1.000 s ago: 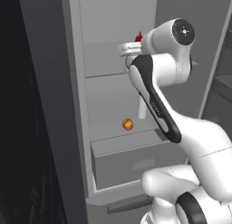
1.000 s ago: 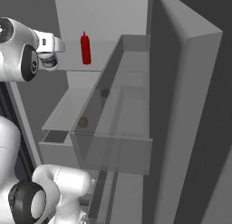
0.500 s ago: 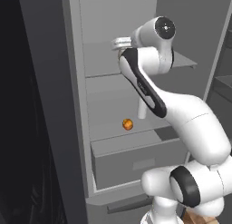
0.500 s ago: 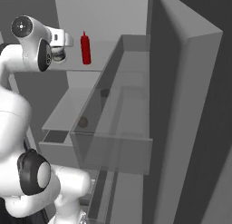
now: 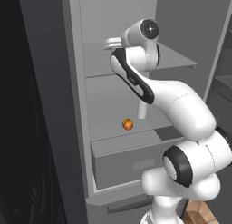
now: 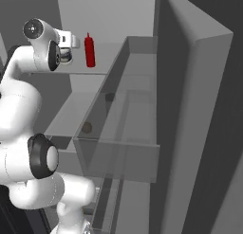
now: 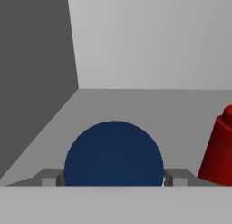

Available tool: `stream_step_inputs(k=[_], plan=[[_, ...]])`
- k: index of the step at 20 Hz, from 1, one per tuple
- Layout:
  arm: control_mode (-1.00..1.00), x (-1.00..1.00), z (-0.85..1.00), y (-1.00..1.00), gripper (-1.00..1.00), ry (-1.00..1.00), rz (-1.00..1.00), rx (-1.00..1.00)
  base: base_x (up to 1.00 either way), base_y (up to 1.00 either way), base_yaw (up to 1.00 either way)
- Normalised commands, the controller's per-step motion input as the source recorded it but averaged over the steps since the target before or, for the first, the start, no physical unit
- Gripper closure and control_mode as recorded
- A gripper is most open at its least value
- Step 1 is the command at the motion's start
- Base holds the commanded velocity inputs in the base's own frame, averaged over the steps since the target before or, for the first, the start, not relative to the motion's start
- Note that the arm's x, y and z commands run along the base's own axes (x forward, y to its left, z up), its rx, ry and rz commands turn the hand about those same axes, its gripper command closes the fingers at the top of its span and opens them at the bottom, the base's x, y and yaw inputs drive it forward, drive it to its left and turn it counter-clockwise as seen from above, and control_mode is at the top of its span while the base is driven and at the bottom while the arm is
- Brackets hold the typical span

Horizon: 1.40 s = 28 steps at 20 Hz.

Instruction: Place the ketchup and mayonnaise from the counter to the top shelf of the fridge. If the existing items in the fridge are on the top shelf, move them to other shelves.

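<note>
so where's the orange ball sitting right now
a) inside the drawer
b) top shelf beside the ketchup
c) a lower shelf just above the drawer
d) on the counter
c, in the left base view the orange ball rests on a lower shelf just above the drawer, well below the top shelf.

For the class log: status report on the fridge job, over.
Pincer closed on mayonnaise, over top shelf. Ketchup already standing there. Orange ball sits on a lower shelf; nothing in the way.
</note>
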Motion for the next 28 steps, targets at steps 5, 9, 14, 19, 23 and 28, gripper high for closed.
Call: stream_step_inputs(k=[5,9,14,19,23,28], plan=[[-1.00,0.15,-0.13,0.20,1.00,0.08,0.00,0.00,0.00,0.00,0.00],[-1.00,0.00,-0.09,0.22,1.00,0.11,0.00,0.00,0.00,0.00,0.00],[-1.00,0.13,0.00,0.12,1.00,0.09,0.00,0.00,0.00,0.00,0.00],[-1.00,0.26,-0.01,0.07,1.00,0.00,0.00,-0.04,0.00,0.00,0.00],[-1.00,0.16,-0.10,0.01,-1.00,0.00,0.00,0.00,0.00,0.00,0.00],[-1.00,0.09,-0.04,0.00,-1.00,0.00,0.00,0.00,0.00,0.00,0.00]])
